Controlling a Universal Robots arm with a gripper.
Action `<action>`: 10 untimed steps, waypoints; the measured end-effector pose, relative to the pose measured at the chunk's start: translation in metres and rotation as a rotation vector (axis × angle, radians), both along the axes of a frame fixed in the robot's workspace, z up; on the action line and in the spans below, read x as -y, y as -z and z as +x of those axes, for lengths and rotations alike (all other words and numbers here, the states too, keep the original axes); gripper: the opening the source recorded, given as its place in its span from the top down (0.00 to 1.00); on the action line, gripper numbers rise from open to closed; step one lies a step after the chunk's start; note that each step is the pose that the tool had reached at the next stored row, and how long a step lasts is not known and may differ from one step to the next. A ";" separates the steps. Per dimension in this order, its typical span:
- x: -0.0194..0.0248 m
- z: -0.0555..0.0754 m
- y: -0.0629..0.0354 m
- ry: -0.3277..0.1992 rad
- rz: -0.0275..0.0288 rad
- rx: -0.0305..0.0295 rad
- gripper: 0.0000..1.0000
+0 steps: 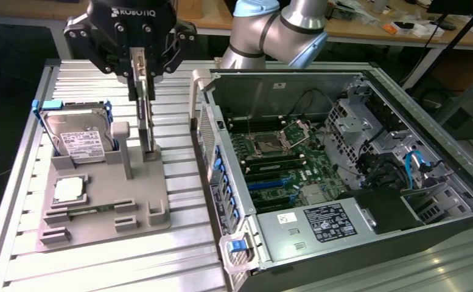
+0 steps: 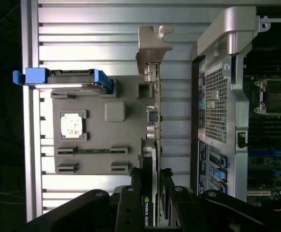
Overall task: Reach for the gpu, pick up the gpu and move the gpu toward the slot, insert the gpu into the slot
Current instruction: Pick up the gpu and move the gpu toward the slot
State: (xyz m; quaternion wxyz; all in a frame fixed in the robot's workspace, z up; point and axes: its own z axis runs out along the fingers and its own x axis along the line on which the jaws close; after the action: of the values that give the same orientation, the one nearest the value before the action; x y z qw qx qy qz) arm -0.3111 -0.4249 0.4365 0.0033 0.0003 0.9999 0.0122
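Gripper (image 1: 141, 95) at gpu (image 1: 148, 129) (upright, on edge) — grey stand (image 1: 131, 196) beneath

Fixture plate (image 1: 131, 207) lies on the table (image 1: 98, 267), at the exterior view's left of the computer case (image 1: 269, 85) — on it: hard drive (image 1: 78, 137), processor (image 1: 70, 190) before it; gpu (image 1: 148, 125) off the plate, held up in the gripper

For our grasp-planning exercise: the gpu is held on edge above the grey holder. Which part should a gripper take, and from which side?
Best the top edge of the gpu, coming straight down from above, pinching its two flat faces. The card hangs upright with its lower edge above the grey holder, the upper edge between the gripper's fingers. Keep off the metal bracket at one end.
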 end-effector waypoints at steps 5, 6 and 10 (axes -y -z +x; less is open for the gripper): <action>0.0000 0.000 -0.0048 0.000 0.0000 0.0001 0.73; 0.0000 0.000 -0.0049 0.000 -0.0001 0.0000 0.73; 0.0000 0.010 -0.0048 0.000 -0.0002 -0.0001 0.73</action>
State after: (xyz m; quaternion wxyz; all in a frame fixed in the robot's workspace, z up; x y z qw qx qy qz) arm -0.3010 -0.4249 0.4413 0.0032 0.0003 0.9999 0.0121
